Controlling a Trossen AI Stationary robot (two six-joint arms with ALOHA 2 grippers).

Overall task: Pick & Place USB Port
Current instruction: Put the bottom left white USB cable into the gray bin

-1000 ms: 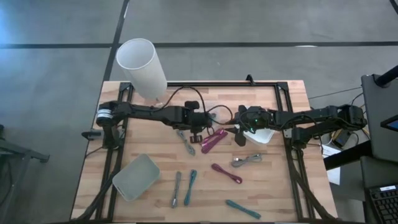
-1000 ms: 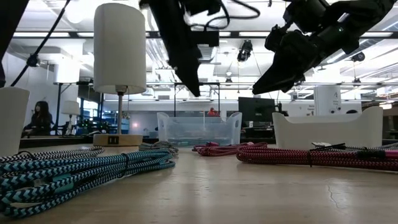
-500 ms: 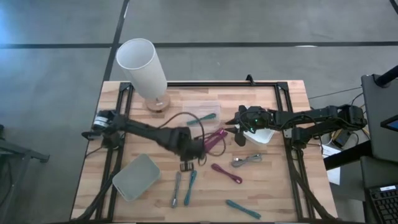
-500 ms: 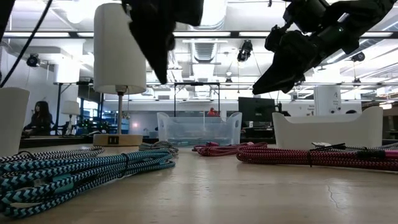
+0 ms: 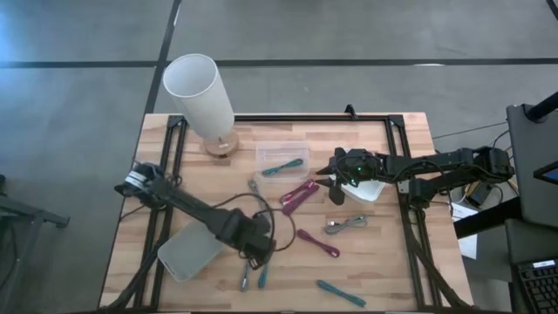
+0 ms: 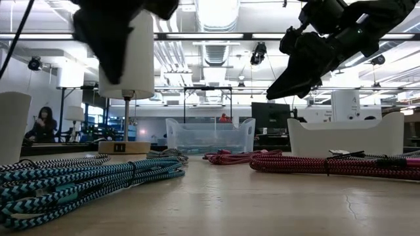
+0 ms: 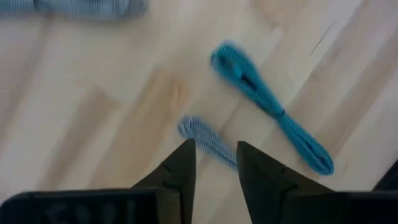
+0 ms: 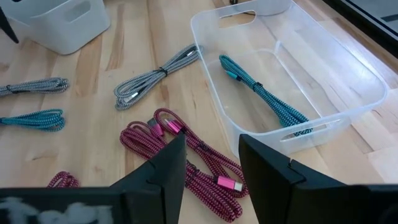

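Two dark arms reaching in over a wooden surface framed by black rails at the back and both sides.

Left hand low toward the front edge, directly above a front teal cable and a grey striped cable lying side by side. Fingers parted with nothing between them: released, grasping nothing.

Right hand raised near the middle, just beside a white bin against the right rail. Fingers spread and empty as well.

Toward the back, a clear bin holding one binned teal cable. Just in front of it, a magenta cable, lying between the two hands.

Further cables scattered across the front right: a grey bundle, a second magenta cable, and a lone teal cable close to the front edge.

Back left corner taken by a lamp with a tall white shade. Front left taken by a pale green tray, beside the left arm.

Bare wood open at the back right corner and along the left side between lamp and tray.
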